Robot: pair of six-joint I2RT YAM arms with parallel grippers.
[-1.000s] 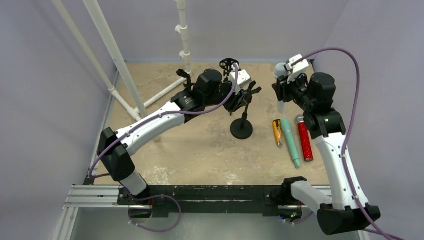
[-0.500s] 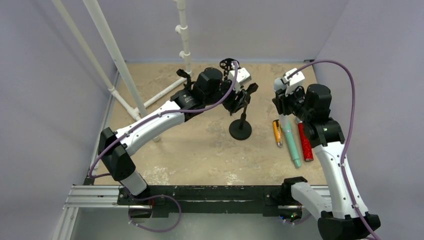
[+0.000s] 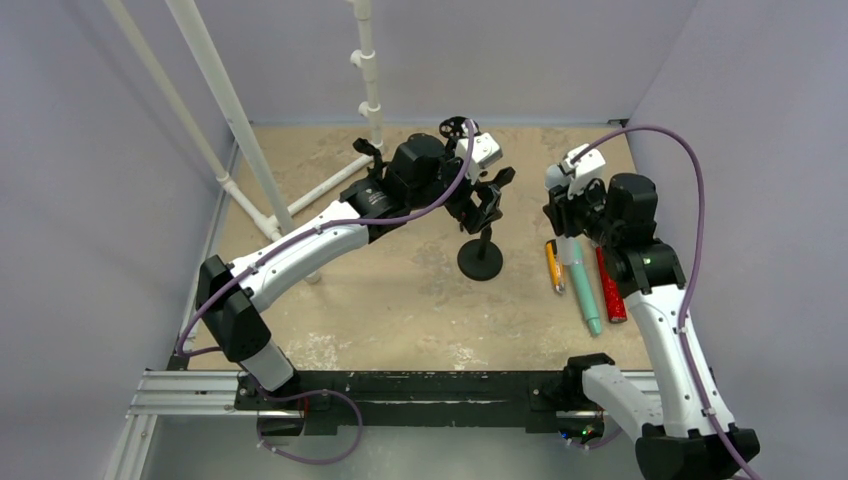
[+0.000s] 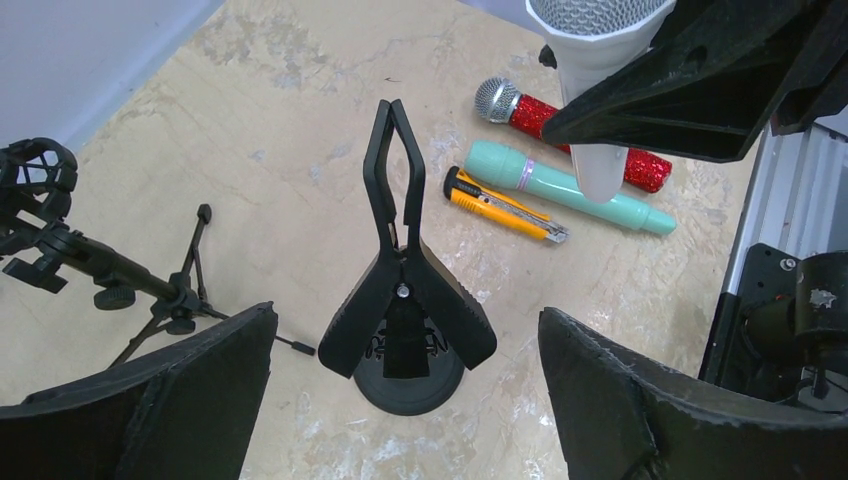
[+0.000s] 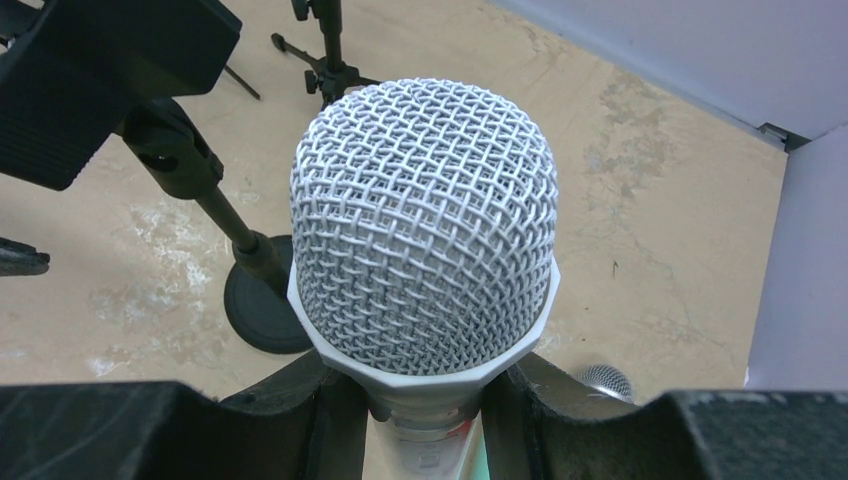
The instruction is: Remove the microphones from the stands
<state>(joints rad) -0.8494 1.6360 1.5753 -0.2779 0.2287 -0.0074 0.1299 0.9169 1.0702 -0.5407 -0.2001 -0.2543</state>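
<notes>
Left of the stand (image 3: 482, 258) sits a small tripod (image 4: 150, 288); above the stand's clip the left gripper (image 3: 487, 196) gapes wide, released. Right of the stand lie a yellow knife (image 4: 505, 205), teal microphone (image 4: 560, 185) and red microphone (image 4: 535, 112) — over them the right gripper (image 3: 565, 205) clasps the white microphone (image 5: 425, 230) upright.

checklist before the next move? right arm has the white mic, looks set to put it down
1. Microphone off stand: ok. The stand clip is empty; the white microphone is in the right gripper.
2. Grip: ok. Right gripper is shut on the body just under the mesh head.
3. Left gripper clear of stand: ok. It is open, with fingers either side of the clip, not touching.
4. Stand upright: ok. The stand base sits flat on the table.
5. Bare landing spot: cannot tell. The microphone hangs by the teal microphone, red microphone and yellow utility knife.
</notes>
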